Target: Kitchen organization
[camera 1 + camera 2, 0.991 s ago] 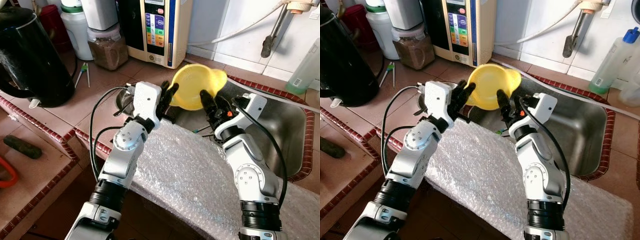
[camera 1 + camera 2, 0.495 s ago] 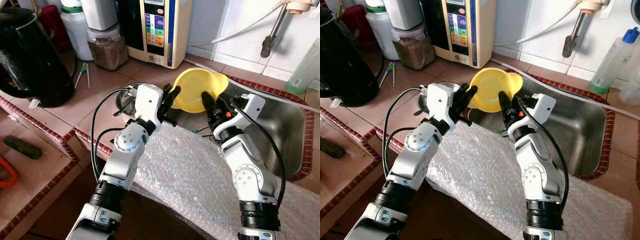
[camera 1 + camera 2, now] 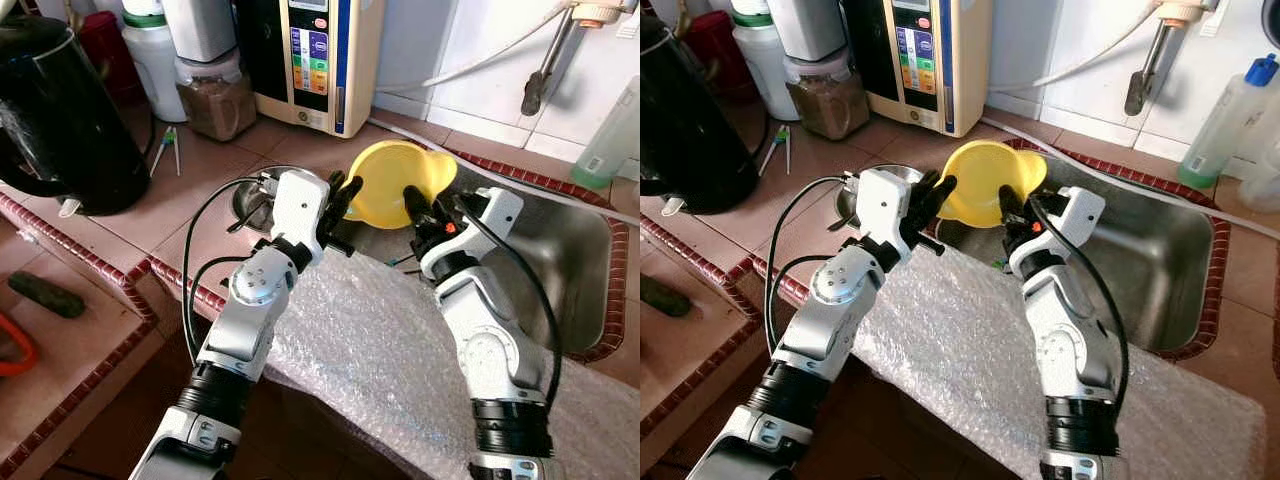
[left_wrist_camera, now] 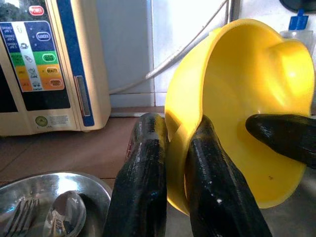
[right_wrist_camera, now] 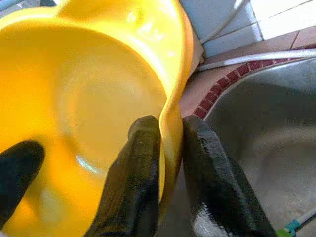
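— Where is your yellow bowl (image 3: 396, 178) right now?

— Held off the counter over the near-left corner of the steel sink (image 3: 560, 270), tilted so its open mouth faces up and toward you. Its spout lip sits on the far right side, toward the tiled wall, so the long axis through the spout runs roughly left to right.

— What grip do you have on it?

— Both. Your left gripper (image 4: 170, 163) has its two black fingers nearly together, pinching the bowl's left rim, one finger inside and one outside. Your right gripper (image 5: 170, 148) does the same on the near right rim, the wall clamped in the narrow gap between its fingers.

— What do the wrist views give you that the head views don't?

— The left wrist view shows the rim actually seated between the fingers, and one right finger pressing on the bowl's inner wall. It also shows a small steel bowl (image 4: 54, 207) beside the gripper holding a fork and spoon (image 4: 64, 219); from the head camera that bowl is mostly hidden behind your left arm. The head views alone show the bubble wrap (image 3: 370, 340) draped over the counter edge under both arms, the black kettle (image 3: 60, 110) at far left, and the water purifier (image 3: 315, 55) against the wall.
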`<state>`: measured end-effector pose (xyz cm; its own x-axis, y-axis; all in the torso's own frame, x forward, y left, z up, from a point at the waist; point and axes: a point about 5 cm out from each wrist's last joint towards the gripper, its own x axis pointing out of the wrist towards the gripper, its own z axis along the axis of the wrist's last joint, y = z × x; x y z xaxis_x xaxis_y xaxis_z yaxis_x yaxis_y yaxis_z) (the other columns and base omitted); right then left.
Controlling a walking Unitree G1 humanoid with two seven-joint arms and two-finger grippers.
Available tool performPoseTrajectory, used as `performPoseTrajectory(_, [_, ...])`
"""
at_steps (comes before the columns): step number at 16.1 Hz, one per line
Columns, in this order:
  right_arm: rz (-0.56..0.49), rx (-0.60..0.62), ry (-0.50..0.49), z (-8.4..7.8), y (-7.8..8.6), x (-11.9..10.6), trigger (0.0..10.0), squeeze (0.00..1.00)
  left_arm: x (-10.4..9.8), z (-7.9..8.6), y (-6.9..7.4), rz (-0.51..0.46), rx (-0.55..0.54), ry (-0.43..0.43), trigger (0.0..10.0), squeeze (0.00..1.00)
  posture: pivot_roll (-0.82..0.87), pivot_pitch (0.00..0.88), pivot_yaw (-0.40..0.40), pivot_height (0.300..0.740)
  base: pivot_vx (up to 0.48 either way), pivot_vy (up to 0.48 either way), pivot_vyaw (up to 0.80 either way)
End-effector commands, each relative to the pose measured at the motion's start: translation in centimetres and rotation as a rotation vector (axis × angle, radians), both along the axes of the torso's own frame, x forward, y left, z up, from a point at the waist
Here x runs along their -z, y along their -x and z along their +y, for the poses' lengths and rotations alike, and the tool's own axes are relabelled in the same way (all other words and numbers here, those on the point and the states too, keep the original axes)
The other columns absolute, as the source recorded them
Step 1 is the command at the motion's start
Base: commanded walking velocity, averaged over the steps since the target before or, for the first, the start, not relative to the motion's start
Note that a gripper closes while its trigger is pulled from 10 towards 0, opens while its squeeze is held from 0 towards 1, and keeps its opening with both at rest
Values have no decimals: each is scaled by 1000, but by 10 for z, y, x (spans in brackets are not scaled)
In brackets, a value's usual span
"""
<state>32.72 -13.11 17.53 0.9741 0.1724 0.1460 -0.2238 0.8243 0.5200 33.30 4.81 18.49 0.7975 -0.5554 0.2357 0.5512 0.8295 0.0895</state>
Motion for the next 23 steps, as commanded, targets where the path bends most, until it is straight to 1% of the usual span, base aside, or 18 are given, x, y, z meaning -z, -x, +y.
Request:
performPoseTrajectory(1, [37, 62, 16, -9, -2, 7, 0, 0, -16, -1, 5, -76, 48, 2, 4314, 0, -46, 64, 83, 740, 0, 0, 0])
performPoseTrajectory(2, [40, 64, 15, -9, -3, 8, 0, 0, -15, -1, 5, -76, 56, -5, 4314, 0, -45, 63, 84, 740, 0, 0, 0])
performPoseTrajectory(3, [44, 75, 16, -8, -4, 8, 0, 0, -14, -1, 5, -71, 63, -12, 10000, 259, -40, 61, 90, 740, 0, 0, 0])
performPoseTrajectory(4, [54, 96, 21, -10, -6, 9, 0, 0, -13, 0, 5, -59, 63, -12, 10000, 1000, -40, 62, 93, 740, 0, 0, 0])
performPoseTrajectory(6, [100, 188, 40, -18, -13, 14, 0, 0, -11, 0, 5, -49, 69, -33, 10000, 1000, -37, 61, 102, 740, 0, 0, 0])
performPoseTrajectory(8, [104, 213, 35, -20, -16, 13, 0, 0, -10, 0, 5, -46, 72, -41, 10000, 1000, -36, 60, 104, 740, 0, 0, 0])
performPoseTrajectory(9, [106, 258, 42, -22, -23, 9, 0, 0, -8, 1, 3, -37, 78, -68, 10000, 1000, -29, 56, 109, 740, 0, 0, 0])
performPoseTrajectory(10, [106, 268, 48, -22, -25, 9, 0, 0, -7, 2, 3, -33, 80, -78, 10000, 1000, -28, 56, 110, 740, 0, 0, 0])
performPoseTrajectory(11, [141, 334, 126, -29, -30, 12, 0, 0, 0, 4, 4, 4, 118, -119, 10000, 1000, -25, 52, 113, 740, 0, 0, 0])
performPoseTrajectory(12, [156, 359, 156, -31, -31, 14, 0, 0, 3, 5, 4, 19, 136, -132, 10000, 1000, -25, 52, 113, 740, 0, 0, 0])
performPoseTrajectory(13, [211, 432, 190, -40, -33, 22, 0, 0, 11, 8, 7, 52, 178, -186, 10000, 1000, -24, 52, 114, 740, 0, 0, 0])
performPoseTrajectory(14, [254, 473, 216, -46, -34, 28, 0, 0, 17, 9, 9, 66, 196, -223, 10000, 1000, -21, 51, 113, 740, 0, 0, 0])
performPoseTrajectory(16, [354, 525, 206, -56, -32, 44, 0, 0, 28, 15, 14, 129, 237, -281, 10000, 1000, -12, 49, 109, 740, 0, 0, 0])
performPoseTrajectory(17, [382, 521, 190, -56, -31, 50, 0, 0, 31, 19, 14, 140, 226, -293, 10000, 1000, -10, 50, 109, 740, 0, 0, 0])
performPoseTrajectory(18, [406, 513, 194, -56, -30, 55, 0, 0, 32, 21, 13, 143, 221, -300, 10000, 1000, -9, 50, 108, 740, 0, 0, 0])
performPoseTrajectory(19, [420, 509, 191, -55, -30, 58, 1412, 43, 32, 22, 13, 148, 221, -303, 10000, 1000, -9, 50, 107, 740, 0, 0, 0])
performPoseTrajectory(20, [443, 502, 193, -54, -29, 64, 10000, 1000, 34, 24, 13, 157, 226, -315, 10000, 1000, -9, 48, 107, 740, 0, 0, 0])
performPoseTrajectory(23, [446, 506, 213, -51, -31, 65, 10000, 1000, 34, 25, 12, 163, 231, -327, 10000, 1000, -12, 44, 107, 740, 0, 0, 0])
